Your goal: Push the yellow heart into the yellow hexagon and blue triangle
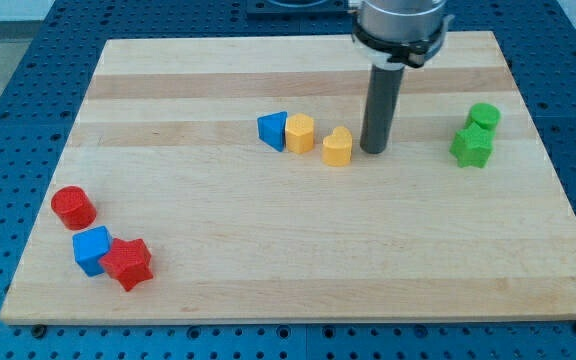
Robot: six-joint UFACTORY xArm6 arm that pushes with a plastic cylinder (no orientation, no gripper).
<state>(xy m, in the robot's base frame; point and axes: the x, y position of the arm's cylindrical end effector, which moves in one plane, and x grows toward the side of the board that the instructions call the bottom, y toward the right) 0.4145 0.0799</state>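
The yellow heart [337,147] lies near the board's middle. Just to its left sits the yellow hexagon [300,132], with a narrow gap between them. The blue triangle [273,130] touches the hexagon's left side. My tip [373,150] rests on the board just to the right of the yellow heart, close to it or touching it; I cannot tell which.
A green cylinder [484,117] and a green star [471,146] sit together at the view's right. A red cylinder [73,207], a blue cube [91,249] and a red star [128,263] cluster at the bottom left. The wooden board [288,280] has blue pegboard around it.
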